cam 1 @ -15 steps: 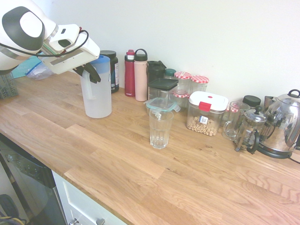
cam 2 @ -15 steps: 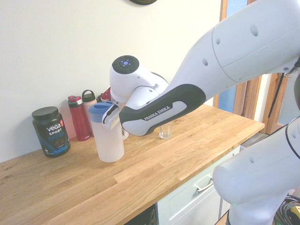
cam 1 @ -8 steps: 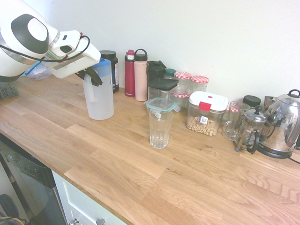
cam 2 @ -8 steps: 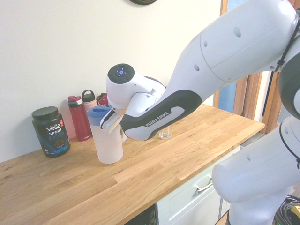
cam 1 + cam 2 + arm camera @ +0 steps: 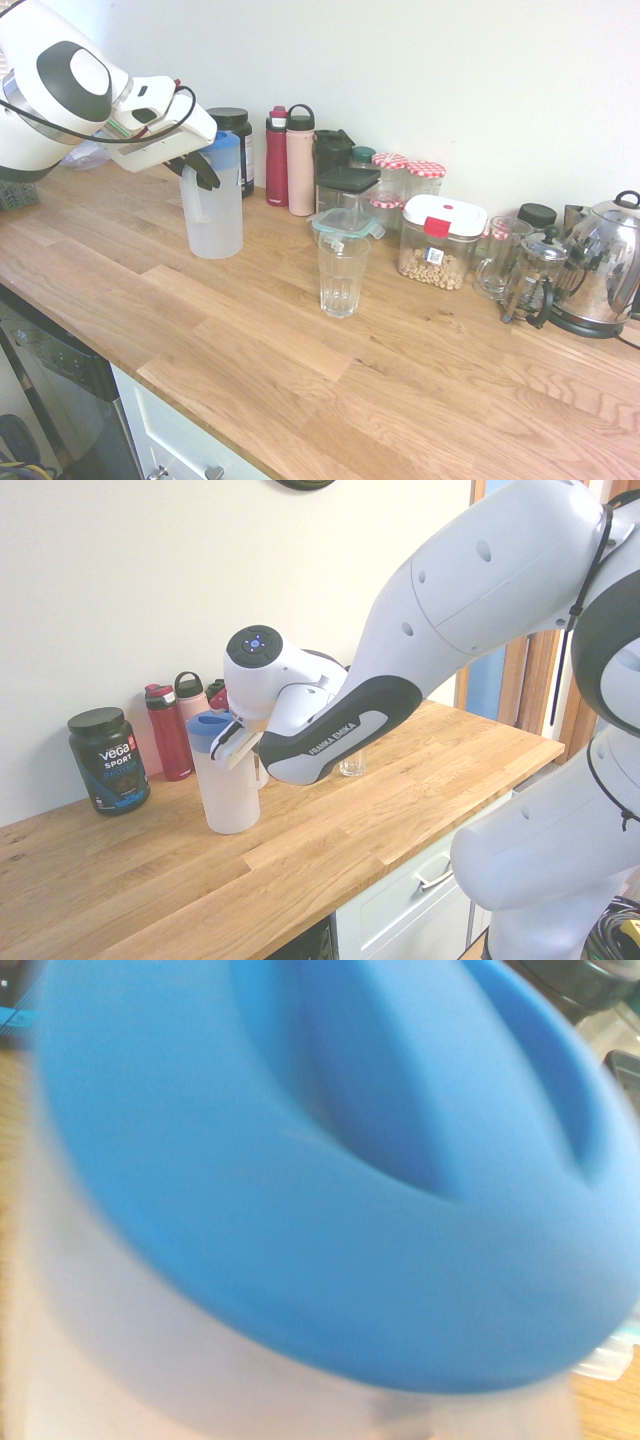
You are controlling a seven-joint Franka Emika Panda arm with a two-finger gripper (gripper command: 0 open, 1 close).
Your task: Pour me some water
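Observation:
The tall frosted-white jug [image 5: 213, 205] with a blue lid [image 5: 221, 141] is at the left of the wooden counter [image 5: 300, 350], and the water inside hardly shows. My gripper [image 5: 197, 169] comes in from the left and is shut on the jug's side handle, near the top. Whether the base rests on the wood or hangs just above it, I cannot tell. The jug [image 5: 229, 790] also shows in the second exterior view. An upright clear glass [image 5: 342, 275] stands apart, to the jug's right. Up close, the blue lid [image 5: 330, 1160] fills the wrist view above the frosted body [image 5: 200, 1380].
Along the wall stand a black tub [image 5: 240, 150], a red bottle [image 5: 277, 158], a pink bottle [image 5: 300, 162], several lidded jars, a chickpea box [image 5: 440, 243], a glass mug [image 5: 496, 260], a French press [image 5: 532, 278] and a steel kettle [image 5: 606, 266]. The counter's front edge drops off.
The jug has shifted slightly toward the glass and a little lower together with my gripper. The arm's wrist has moved down and slightly to the right.

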